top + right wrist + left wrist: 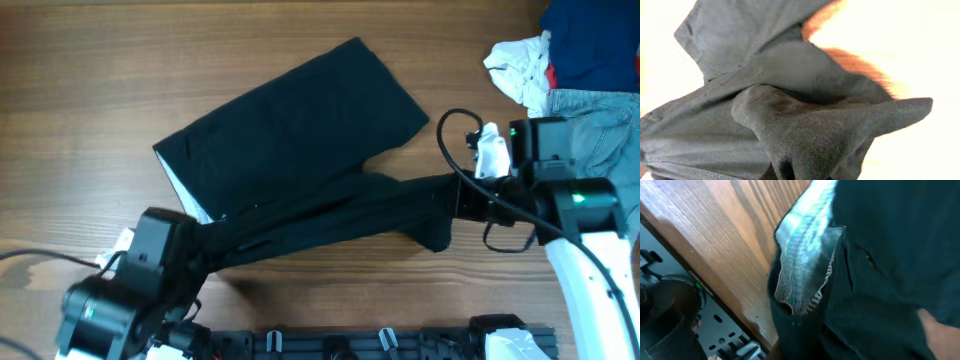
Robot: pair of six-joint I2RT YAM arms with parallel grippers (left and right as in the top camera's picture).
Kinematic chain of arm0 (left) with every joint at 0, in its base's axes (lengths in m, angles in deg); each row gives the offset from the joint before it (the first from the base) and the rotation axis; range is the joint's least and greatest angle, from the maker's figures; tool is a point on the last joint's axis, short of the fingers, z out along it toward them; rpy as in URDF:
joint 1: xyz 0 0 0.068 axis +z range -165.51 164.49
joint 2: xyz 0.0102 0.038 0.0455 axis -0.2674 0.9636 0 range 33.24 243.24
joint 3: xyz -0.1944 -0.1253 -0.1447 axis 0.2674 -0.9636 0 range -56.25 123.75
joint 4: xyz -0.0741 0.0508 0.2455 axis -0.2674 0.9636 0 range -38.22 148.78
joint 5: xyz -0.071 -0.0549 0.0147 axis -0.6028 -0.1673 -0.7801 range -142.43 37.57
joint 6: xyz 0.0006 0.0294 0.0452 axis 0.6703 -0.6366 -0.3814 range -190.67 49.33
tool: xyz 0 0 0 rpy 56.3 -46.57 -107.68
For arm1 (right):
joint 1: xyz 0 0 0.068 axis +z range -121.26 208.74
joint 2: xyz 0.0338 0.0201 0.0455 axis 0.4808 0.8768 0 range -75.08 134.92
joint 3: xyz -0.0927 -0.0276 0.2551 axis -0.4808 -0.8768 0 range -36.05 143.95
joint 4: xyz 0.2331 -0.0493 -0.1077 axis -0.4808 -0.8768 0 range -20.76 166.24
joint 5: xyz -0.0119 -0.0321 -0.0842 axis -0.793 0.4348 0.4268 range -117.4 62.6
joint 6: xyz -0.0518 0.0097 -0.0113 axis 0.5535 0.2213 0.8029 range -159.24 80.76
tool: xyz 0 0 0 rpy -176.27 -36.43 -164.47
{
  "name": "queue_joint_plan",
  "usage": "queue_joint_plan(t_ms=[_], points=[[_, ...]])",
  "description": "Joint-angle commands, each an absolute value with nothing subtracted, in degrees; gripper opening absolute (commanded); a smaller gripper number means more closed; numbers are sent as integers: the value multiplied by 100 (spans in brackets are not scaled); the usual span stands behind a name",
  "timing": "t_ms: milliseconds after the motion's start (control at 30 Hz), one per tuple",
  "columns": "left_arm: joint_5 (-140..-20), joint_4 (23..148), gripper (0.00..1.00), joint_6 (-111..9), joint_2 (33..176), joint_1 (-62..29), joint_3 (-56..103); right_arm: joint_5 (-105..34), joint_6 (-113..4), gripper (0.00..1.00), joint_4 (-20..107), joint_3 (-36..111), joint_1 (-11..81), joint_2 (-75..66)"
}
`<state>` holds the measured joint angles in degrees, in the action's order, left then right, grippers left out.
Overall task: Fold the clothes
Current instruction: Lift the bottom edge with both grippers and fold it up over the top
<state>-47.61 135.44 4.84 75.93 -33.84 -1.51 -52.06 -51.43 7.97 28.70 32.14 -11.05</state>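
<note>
Two ends of black shorts (pixel 300 130) are clamped: left gripper (pixel 207 238) on waistband (pixel 802 255), right gripper (pixel 450 200) on leg (pixel 350 208), held taut prob for clean fold.

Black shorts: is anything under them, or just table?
Only wooden table shows around the black shorts and in the gap between their two legs. What lies under the flat leg or the stretched one cannot be seen; the cloth covers it.

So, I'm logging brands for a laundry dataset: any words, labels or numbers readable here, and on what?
None can be read.
The black garment shows no tag or print in any view.
The white cloth bears a red patch, too small to tell if it is lettering.
</note>
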Motion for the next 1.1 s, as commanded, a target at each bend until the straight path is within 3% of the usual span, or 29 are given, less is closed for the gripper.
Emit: queue_joint_plan(t_ms=[0,600,833,1067], points=[[-3898,13638,4,414,7480,-3329,-83,-4653,-4670,4,937,3357,3004,-1085],[-1854,12648,4,956,9705,-3294,-83,-5410,-4220,4,4426,3366,3058,1203],[-1719,12053,4,971,10369,-2453,-86,-5408,-4220,4,6181,3366,3614,2019],[-1642,10504,4,905,11202,-1668,-83,-5110,-4388,4,7588,3366,4125,3116]])
